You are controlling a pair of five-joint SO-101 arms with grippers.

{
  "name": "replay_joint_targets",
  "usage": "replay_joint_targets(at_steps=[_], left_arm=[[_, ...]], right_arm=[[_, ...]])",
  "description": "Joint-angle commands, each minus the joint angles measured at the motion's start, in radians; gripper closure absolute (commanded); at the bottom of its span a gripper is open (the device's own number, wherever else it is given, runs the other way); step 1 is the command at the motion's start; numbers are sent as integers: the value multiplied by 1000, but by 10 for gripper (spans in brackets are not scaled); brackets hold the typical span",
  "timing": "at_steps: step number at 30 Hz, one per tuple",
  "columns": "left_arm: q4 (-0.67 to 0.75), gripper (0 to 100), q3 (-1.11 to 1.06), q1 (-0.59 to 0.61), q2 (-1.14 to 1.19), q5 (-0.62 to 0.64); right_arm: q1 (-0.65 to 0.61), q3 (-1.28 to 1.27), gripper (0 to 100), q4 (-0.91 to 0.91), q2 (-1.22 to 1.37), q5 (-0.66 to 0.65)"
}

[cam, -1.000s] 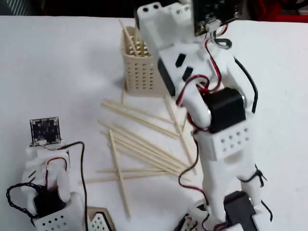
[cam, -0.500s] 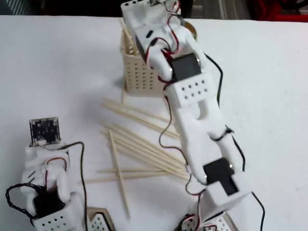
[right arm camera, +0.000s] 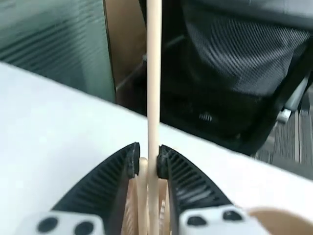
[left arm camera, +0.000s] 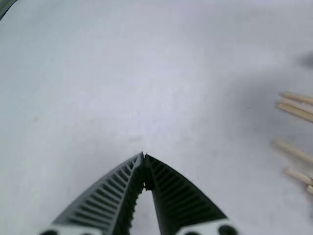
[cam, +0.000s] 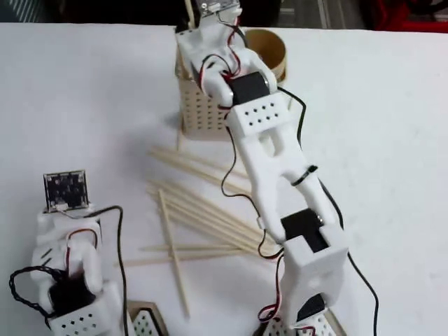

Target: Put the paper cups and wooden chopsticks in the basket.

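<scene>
**Right claw** (right arm camera: 148, 164): jaws clamped on one wooden chopstick (right arm camera: 153, 73), gripped low on the shaft. Most of its length stands upright beyond the jaw tips. The stick is thin, stiff and very light, with a smooth surface, so it is likely to pivot or slide if the grip loosens. A hold nearer mid-length would probably steady it better.

**Basket** (cam: 199, 112): cream, perforated, upright, directly beneath the right claw. More pale sticks show below the jaws in the right wrist view. They appear to be standing inside the basket, though the angle makes this uncertain.

**Paper cup** (cam: 271, 47): tan, open mouth, just beside the basket and close to the right claw's side. It looks light and easily crushed. Judged best taken by the rim wall with gentle pressure.

**Loose chopsticks** (cam: 210, 213): a scattered, overlapping pile flat on the table (cam: 84, 91). It lies well back from the right claw, alongside that arm's forearm, and off to one side of the left claw. Sticks lying flat are hard to pinch, so a free end or a raised crossing stick is the likelier hold.

**Left claw** (left arm camera: 143, 169): jaws together, holding nothing, pointing at bare table. A few chopstick ends (left arm camera: 293, 105) lie ahead and to one side.

**Progress**: judged partial. The cup and most of the sticks are outside the basket.
</scene>
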State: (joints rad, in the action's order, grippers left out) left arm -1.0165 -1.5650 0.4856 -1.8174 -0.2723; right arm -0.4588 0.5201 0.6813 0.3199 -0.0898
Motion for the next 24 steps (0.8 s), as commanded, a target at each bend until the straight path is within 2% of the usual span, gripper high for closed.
replay_joint_targets(at_steps=[1, 7, 17, 24], left_arm=[[25, 972, 5, 5, -12, 8], [25, 972, 5, 5, -12, 8], [25, 972, 5, 5, -12, 8], [25, 972, 11, 4, -12, 14]], right_arm=[[12, 44, 960, 61, -24, 0], [10, 44, 798, 205, -111, 5], [18, 37, 896, 627, -354, -2], [125, 35, 897, 903, -456, -3]])
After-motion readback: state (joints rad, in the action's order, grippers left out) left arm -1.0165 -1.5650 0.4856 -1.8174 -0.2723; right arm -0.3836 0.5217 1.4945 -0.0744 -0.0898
